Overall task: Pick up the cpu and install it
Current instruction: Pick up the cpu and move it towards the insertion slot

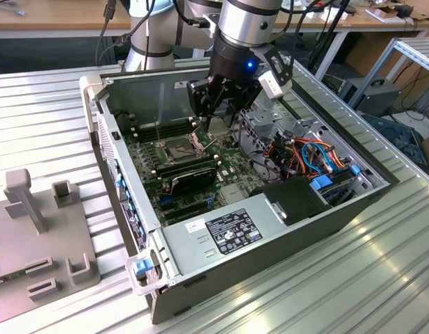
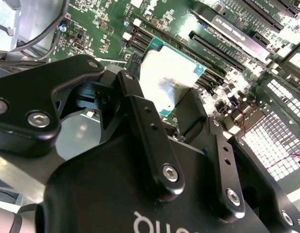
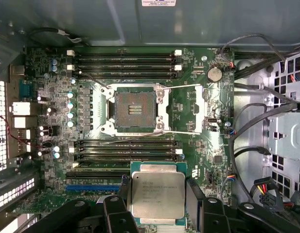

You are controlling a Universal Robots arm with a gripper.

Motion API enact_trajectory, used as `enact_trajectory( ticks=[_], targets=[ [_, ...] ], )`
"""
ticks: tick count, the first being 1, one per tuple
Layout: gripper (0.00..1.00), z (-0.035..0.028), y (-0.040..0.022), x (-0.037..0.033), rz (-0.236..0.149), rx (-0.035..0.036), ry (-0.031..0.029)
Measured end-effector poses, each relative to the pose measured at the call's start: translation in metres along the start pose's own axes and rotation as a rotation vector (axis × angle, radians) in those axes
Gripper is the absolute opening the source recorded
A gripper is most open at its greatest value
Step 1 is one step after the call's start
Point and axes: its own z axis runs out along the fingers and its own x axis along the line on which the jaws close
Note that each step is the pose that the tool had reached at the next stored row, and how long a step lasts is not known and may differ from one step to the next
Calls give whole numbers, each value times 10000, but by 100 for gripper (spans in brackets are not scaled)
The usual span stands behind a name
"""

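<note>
The cpu (image 3: 157,194) is a flat square chip with a silvery metal face, and it hangs above the green motherboard (image 3: 198,150). My gripper (image 3: 158,190) is shut on it, with one black finger on each side edge. In the second wrist view the cpu (image 2: 170,77) sits between the same fingers (image 2: 132,94). The open dark socket (image 3: 135,108), with its metal frame swung back, lies beyond the chip past a row of memory slots. In the exterior view my gripper (image 1: 208,120) hovers inside the computer case, just above and beside the socket (image 1: 181,146).
The open case (image 1: 117,181) lies on a ribbed metal table. A drive cage with orange and blue cables (image 1: 308,156) fills the exterior view's right of the case. A power supply (image 1: 228,233) sits at its near end. A grey fixture block (image 1: 33,229) stands at the exterior view's left.
</note>
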Motion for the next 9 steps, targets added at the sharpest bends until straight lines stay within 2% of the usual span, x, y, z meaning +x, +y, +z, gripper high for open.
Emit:
enact_trajectory(
  ticks=[5, 9],
  targets=[
    [54, 5, 1, 0, 0, -2, -1],
    [54, 42, 0, 1, 0, -2, 0]
  ],
)
